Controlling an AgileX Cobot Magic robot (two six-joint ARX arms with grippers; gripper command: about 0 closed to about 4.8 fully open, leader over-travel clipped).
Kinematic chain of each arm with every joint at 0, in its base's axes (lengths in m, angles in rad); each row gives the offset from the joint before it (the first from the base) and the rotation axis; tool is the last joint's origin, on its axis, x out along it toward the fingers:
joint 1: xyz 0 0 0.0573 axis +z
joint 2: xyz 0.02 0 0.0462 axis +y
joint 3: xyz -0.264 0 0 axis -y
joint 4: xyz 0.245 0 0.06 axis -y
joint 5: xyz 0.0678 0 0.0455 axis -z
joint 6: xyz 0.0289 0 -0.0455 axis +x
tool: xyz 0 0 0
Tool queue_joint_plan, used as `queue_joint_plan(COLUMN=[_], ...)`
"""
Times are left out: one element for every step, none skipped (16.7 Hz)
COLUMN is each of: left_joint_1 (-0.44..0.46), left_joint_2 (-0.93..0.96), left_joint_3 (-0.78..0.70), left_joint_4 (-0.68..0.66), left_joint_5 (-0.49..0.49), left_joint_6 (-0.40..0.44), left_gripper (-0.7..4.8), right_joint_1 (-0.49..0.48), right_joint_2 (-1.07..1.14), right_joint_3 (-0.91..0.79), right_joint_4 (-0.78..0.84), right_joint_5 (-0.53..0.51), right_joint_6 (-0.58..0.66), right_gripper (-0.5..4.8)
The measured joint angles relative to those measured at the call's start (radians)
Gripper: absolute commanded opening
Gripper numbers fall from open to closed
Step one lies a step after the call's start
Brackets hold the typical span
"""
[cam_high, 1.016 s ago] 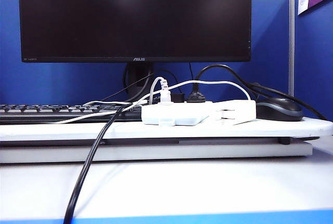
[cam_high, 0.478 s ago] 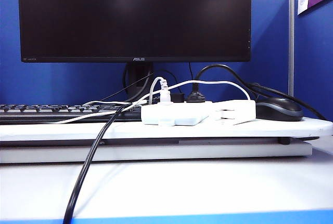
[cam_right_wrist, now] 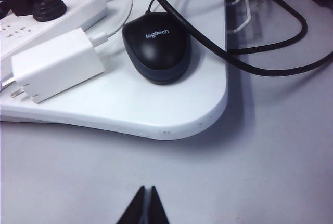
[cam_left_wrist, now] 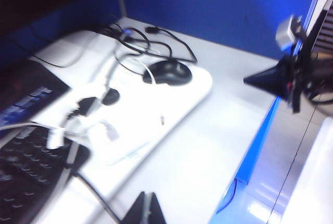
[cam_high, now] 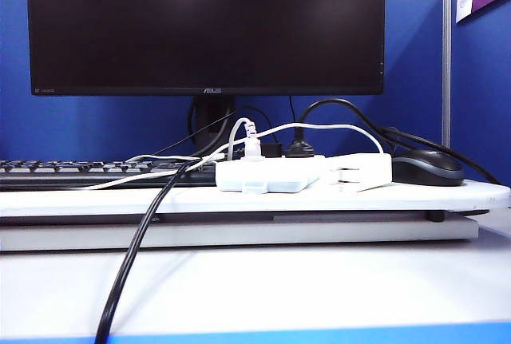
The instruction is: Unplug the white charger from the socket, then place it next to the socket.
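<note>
The white charger (cam_high: pixel 363 171) lies flat on the raised white board (cam_high: pixel 239 199), unplugged, right beside the right end of the socket (cam_high: pixel 267 174). In the right wrist view the white charger (cam_right_wrist: pixel 57 65) shows its bare metal prongs, with the socket (cam_right_wrist: pixel 83 5) just behind it. My right gripper (cam_right_wrist: pixel 146 187) is shut and empty, hovering over the grey desk in front of the board. My left gripper (cam_left_wrist: pixel 146 195) is also shut and empty, high above the desk in a blurred view. Neither gripper appears in the exterior view.
A small white-grey plug (cam_high: pixel 252 146) and a black plug (cam_high: pixel 301 148) stay in the socket. A black mouse (cam_right_wrist: pixel 156 47) sits right of the charger. A keyboard (cam_high: pixel 80 170), a monitor (cam_high: pixel 207 25) and a thick black cable (cam_high: pixel 136 256) trailing off the front are nearby.
</note>
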Motion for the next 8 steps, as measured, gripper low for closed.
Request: queue_joint_plan(left_joint_1=[0.0, 0.0, 0.0, 0.0, 0.0, 0.001, 0.004, 0.011], left_joint_2=[0.003, 0.0, -0.006, -0.011, -0.019, -0.019, -0.024, -0.043], left_joint_3=[-0.058, -0.126, -0.203, -0.267, -0.335, -0.43, -0.492, -0.539], left_joint_4=[0.063, 0.135, 0.201, 0.251, 0.32, 0.454, 0.536, 0.589], left_joint_5=[0.0, 0.0, 0.0, 0.0, 0.0, 0.01, 0.022, 0.03], left_joint_6=[0.002, 0.002, 0.002, 0.002, -0.003, -0.01, -0.01, -0.011], left_gripper=[-0.06, -0.06, -0.06, -0.06, -0.06, -0.06, -0.06, -0.06], right_joint_1=[0.0, 0.0, 0.0, 0.0, 0.0, 0.0, 0.0, 0.0], right_joint_2=[0.0, 0.0, 0.0, 0.0, 0.0, 0.0, 0.0, 0.0], right_joint_3=[0.0, 0.0, 0.0, 0.0, 0.0, 0.0, 0.0, 0.0], right_joint_4=[0.0, 0.0, 0.0, 0.0, 0.0, 0.0, 0.0, 0.0], right_joint_5=[0.0, 0.0, 0.0, 0.0, 0.0, 0.0, 0.0, 0.0], right_joint_6=[0.0, 0.0, 0.0, 0.0, 0.0, 0.0, 0.0, 0.0], right_gripper=[-0.01, -0.01, -0.01, -0.01, -0.01, -0.01, -0.01, -0.01])
